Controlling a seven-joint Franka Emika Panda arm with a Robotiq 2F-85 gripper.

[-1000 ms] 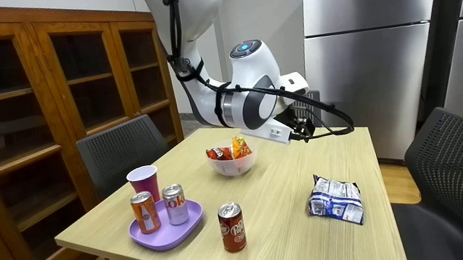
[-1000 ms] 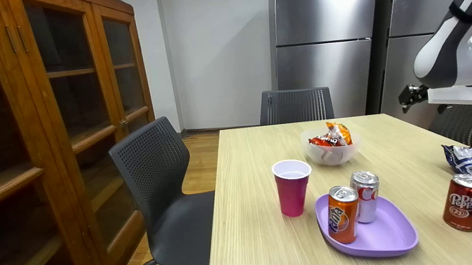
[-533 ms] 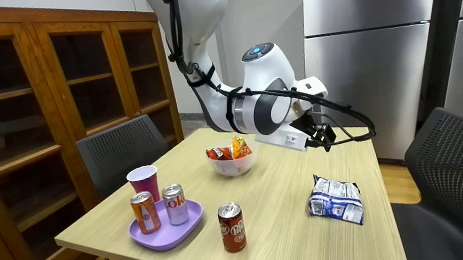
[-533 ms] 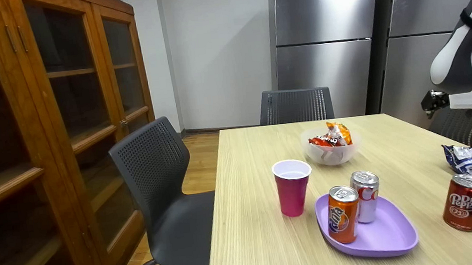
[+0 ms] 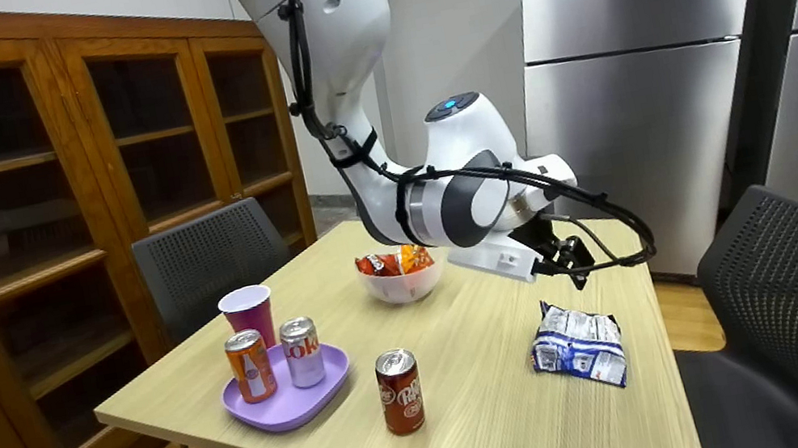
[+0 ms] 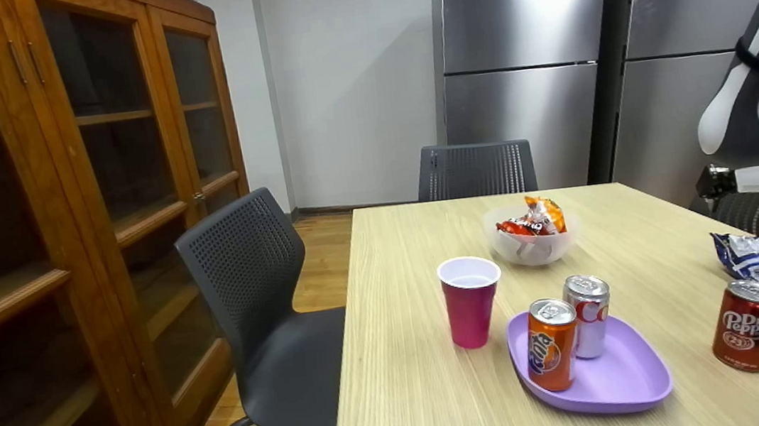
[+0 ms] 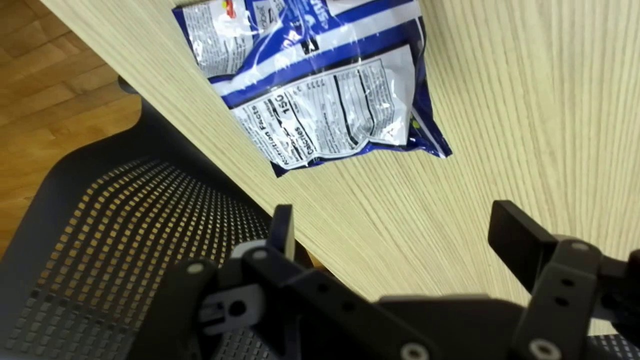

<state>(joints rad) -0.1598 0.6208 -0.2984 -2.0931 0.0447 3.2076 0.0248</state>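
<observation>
Claw (image 7: 392,222) hanging above bench (image 7: 500,75), jaws standing far apart; snack bag (image 7: 325,95) (blue/wht, nutr. facts showing) lying on bench, lower than claw & nr it, w/ gap btwn.

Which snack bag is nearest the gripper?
The blue-and-white bag lying on the table: it alone shows in the wrist view, just ahead of the open gripper. The red and orange bags sit farther off, in the bowl.

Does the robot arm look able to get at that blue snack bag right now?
Probably yes: the jaws hang open close to the snack bag, which lies uncovered on the table, and the wrist view shows nothing blocking the way.
</observation>
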